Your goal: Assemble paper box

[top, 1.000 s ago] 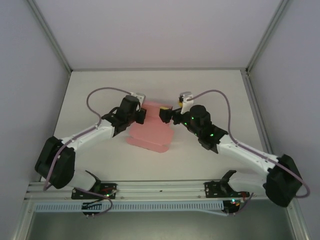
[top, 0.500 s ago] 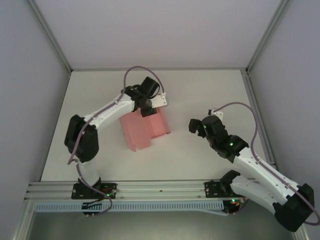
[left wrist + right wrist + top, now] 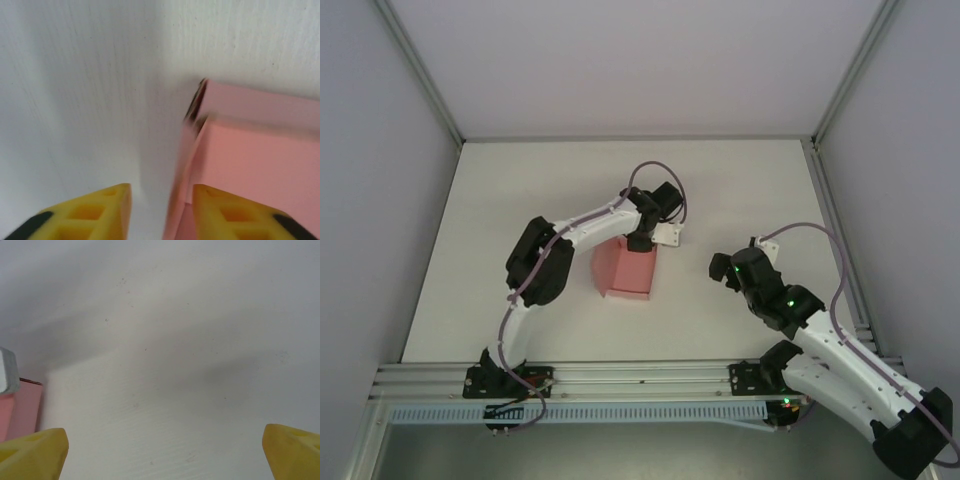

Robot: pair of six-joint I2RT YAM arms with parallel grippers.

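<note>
step: squaring up the walls of the paper box (image 3: 620, 272), i judge. it sits mid-way across the table (image 3: 500, 220) as a half-formed shell, with the near end looking folded up. left gripper (image 3: 640, 241) hangs over its far edge, fingers parted, one thin card wall standing in the gap close to one pad; not pinching it as far as i can tell. right gripper (image 3: 720, 268) is spread wide, well apart to the box's right, holding nothing. next move likely needs the left to close on or push that wall while the right comes in to brace. far flaps are hidden under the left wrist; the left wrist view is blurred and the tabs are unreadable.
</note>
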